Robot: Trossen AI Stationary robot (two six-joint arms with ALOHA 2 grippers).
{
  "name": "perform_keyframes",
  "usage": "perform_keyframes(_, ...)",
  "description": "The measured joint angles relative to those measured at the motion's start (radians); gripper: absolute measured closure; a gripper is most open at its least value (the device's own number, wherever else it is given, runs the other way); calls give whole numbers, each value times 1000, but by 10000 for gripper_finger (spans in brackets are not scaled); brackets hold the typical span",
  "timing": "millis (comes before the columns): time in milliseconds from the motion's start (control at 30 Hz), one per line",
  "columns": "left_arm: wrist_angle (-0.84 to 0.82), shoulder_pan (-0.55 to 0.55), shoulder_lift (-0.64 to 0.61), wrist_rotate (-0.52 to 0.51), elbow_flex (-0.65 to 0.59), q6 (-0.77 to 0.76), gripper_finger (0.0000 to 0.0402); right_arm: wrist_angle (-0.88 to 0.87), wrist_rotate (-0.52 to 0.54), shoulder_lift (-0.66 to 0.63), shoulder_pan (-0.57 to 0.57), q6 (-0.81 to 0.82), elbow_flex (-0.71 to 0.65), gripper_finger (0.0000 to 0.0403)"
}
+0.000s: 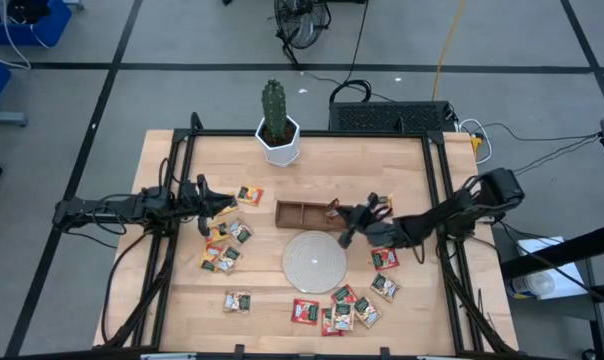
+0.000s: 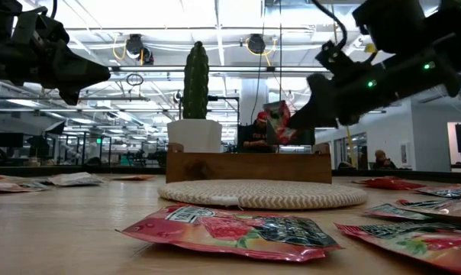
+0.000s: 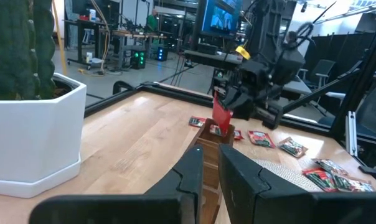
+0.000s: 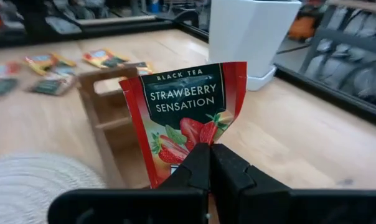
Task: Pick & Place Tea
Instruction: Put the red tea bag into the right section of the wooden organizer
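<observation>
Surface: pale wooden butcher-block table [image 1: 182, 310] inside a black metal frame, on a grey floor; an open workshop room is seen beyond it in the low view.
Fixed items: green cactus in a white hexagonal pot [image 1: 276, 125] is stood at the far edge; a brown wooden three-compartment tray [image 1: 302, 213] is set near the centre, with a round pale woven disc [image 1: 314, 262] just in front of it.
Right arm pose: reached inward from the right edge, elbow raised, forearm angled down toward the tray's right end.
Right gripper [image 1: 345, 236]: clenched on the lower edge of a red strawberry black-tea sachet [image 4: 187, 112]; the sachet is held upright, label facing the wrist camera.
Held sachet position: lifted above the tray's right end, clear of the table, as seen in the low view [image 2: 280, 124].
Left arm pose: stretched low and nearly level from the left edge toward the centre.
Left gripper [image 1: 225, 206]: held above the table beside the left cluster of sachets; fingers nearly together, nothing seen between them.
Loose tea: a left cluster of orange-yellow and green sachets [image 1: 227, 245] is lain flat; a red and green group [image 1: 347, 308] is spread in front of and right of the disc.
</observation>
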Motion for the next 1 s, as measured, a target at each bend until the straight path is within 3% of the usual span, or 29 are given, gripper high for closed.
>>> perform_keyframes(367, 0, 0, 0, 0, 0, 0, 350, -23, 156, 139, 18, -145, 78, 403)
perform_keyframes(633, 0, 0, 0, 0, 0, 0, 350, -38, 152, 139, 26, -245, 79, 398)
perform_keyframes(1000, 0, 0, 0, 0, 0, 0, 350, -36, 152, 139, 26, -264, 79, 325)
